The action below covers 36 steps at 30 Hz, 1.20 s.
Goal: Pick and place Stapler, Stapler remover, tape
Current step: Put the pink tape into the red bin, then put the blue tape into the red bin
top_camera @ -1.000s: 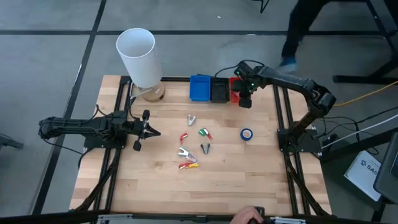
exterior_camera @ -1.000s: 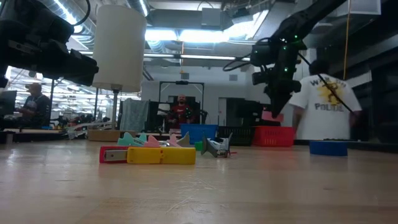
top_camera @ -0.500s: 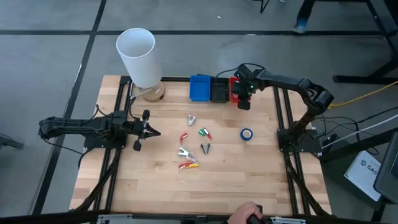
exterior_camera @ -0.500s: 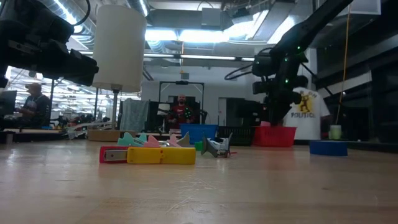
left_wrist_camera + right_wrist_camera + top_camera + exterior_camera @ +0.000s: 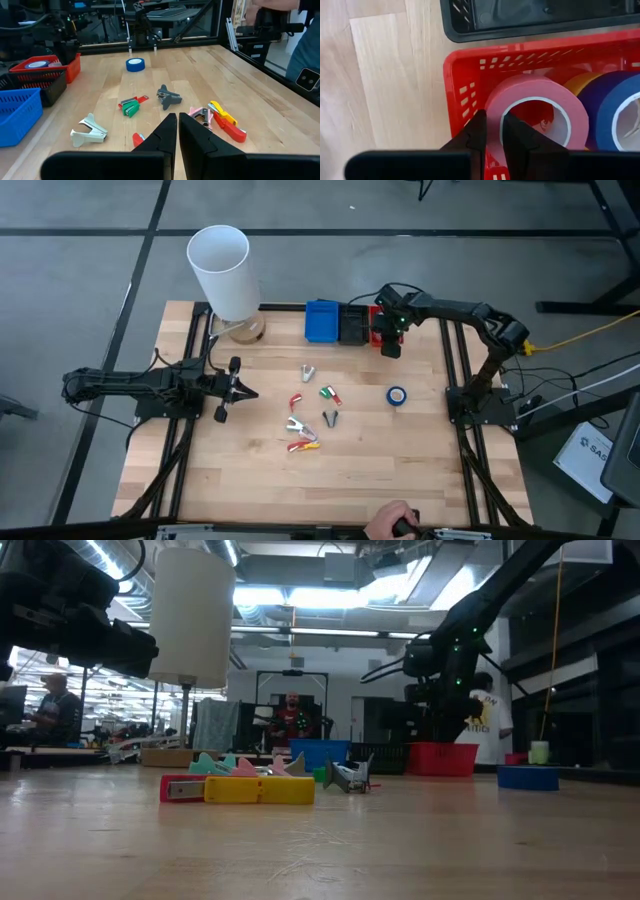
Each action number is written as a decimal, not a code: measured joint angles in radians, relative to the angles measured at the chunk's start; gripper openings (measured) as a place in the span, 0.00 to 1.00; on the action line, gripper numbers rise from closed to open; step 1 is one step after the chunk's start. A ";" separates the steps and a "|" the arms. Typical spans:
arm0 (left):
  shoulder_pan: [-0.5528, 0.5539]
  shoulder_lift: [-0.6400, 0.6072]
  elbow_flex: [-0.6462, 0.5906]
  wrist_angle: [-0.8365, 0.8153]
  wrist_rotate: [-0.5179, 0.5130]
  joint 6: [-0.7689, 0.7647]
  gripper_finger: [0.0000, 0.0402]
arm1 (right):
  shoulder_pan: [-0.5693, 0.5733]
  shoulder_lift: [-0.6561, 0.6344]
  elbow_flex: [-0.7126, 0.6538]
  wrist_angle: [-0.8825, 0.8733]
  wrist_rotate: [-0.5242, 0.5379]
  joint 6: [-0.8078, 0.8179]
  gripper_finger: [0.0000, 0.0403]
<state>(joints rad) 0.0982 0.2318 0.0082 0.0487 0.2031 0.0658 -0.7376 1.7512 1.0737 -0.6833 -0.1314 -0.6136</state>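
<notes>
Wooden slat table (image 5: 350, 480), pale grain, framed by dark rails along both long sides.

Tall white cylinder (image 5: 224, 272), smooth and open-topped, at the far corner, well away from the right gripper and nearer the left arm.

Three baskets in a row at the far edge: blue basket (image 5: 321, 321), black basket (image 5: 353, 326), red basket (image 5: 470, 75). All are perforated plastic with lattice walls. The red one sits directly under the right gripper (image 5: 490, 135).

Right gripper: fingers drawn nearly together, pinching the wall of the pink tape roll (image 5: 535, 112), one finger outside the ring and one just inside its white core. The roll is in the red basket against the near wall. Just beyond the gripper, touching the pink roll, is a blue tape roll (image 5: 615, 107) with a white core; a sliver of yellow tape roll (image 5: 582, 82) shows between them. The basket is crowded, little free room around the fingers.

Left gripper (image 5: 177, 132): fingers closed together, holding nothing, hovering above the table on its own side.

Second blue roll (image 5: 397, 395) lies flat on open wood, near the right gripper, towards the table's front, clear all round.

Mid-table, between the two grippers: a loose scatter of claw-like staple removers (image 5: 90, 131) and small staplers (image 5: 227, 120), mostly apart.
</notes>
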 joint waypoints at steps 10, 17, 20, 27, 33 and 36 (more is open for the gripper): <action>0.000 0.000 0.000 0.000 0.000 0.000 0.04 | 0.000 0.006 0.026 -0.071 0.003 0.010 0.23; 0.000 0.000 0.000 0.000 0.000 0.000 0.04 | 0.000 0.005 0.088 -0.150 0.005 0.005 0.35; 0.000 0.000 0.000 0.000 0.000 0.000 0.04 | 0.000 0.005 0.097 -0.169 0.008 0.003 0.37; 0.000 0.000 0.000 0.000 0.000 0.000 0.04 | 0.000 0.002 0.155 -0.245 0.008 0.003 0.38; 0.000 0.000 0.000 0.000 0.000 0.000 0.04 | -0.006 -0.007 0.236 -0.308 0.008 0.003 0.37; 0.000 0.000 0.000 0.000 0.000 0.000 0.04 | -0.006 -0.038 0.251 -0.309 0.008 0.003 0.37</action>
<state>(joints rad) 0.0982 0.2319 0.0084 0.0487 0.2031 0.0658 -0.7433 1.7128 1.3247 -0.9921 -0.1234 -0.6109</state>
